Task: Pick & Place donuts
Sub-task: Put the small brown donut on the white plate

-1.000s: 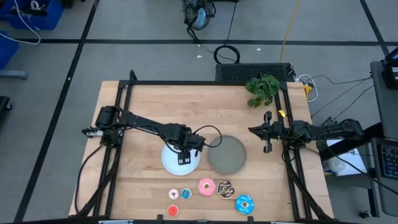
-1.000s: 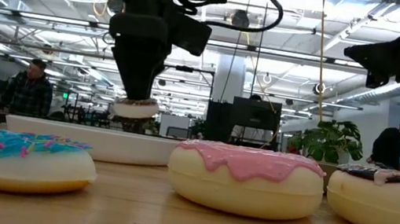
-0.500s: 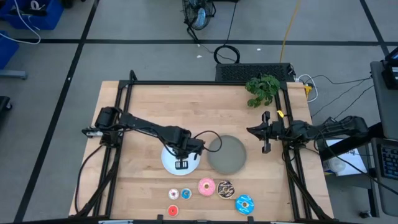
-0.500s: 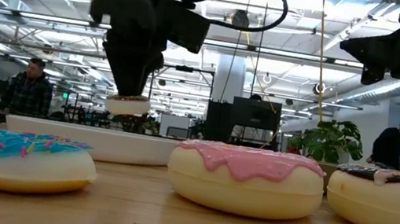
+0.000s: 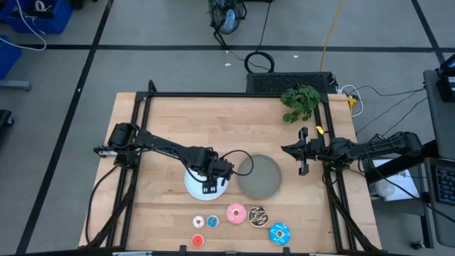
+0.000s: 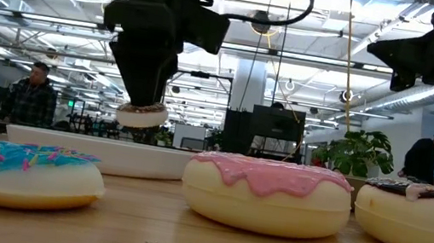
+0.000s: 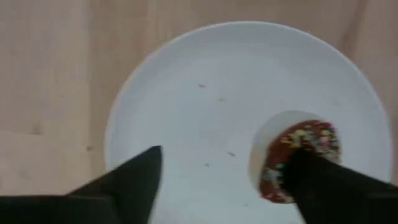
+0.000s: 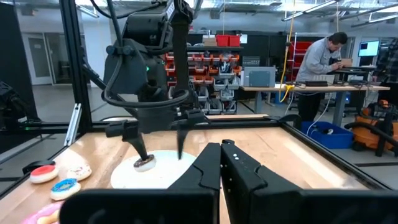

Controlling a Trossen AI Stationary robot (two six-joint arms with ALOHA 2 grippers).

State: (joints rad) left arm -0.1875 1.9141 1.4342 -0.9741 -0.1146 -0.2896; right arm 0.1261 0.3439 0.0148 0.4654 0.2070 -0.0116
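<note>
My left gripper (image 5: 207, 188) points down over the white plate (image 5: 190, 186), its fingers wide apart (image 7: 217, 180). A tiny brown sprinkled donut (image 7: 301, 158) on a white base hangs on one fingertip, low over the plate (image 8: 124, 177). In the low view this donut (image 6: 142, 115) shows slightly tilted above the plate's rim. It does not rest on the plate. The other donuts lie near the table's front edge: white (image 5: 198, 222), blue (image 5: 212, 221), pink (image 5: 236, 212), chocolate-sprinkled (image 5: 257, 216), blue-iced (image 5: 279, 232), red (image 5: 197, 241). My right gripper (image 5: 286, 148) waits shut at the table's right side. My left gripper points straight down, and one finger (image 7: 323, 186) stands in the brown donut's hole, covering its middle. The other finger (image 7: 124, 186) is far from it. The near finger touches the donut.
A round grey plate (image 5: 259, 176) lies just right of the white one. A green plant (image 5: 300, 102) stands at the far right corner. Black frame rails (image 5: 139, 142) run along the table's left, far and right edges. People show in the room beyond.
</note>
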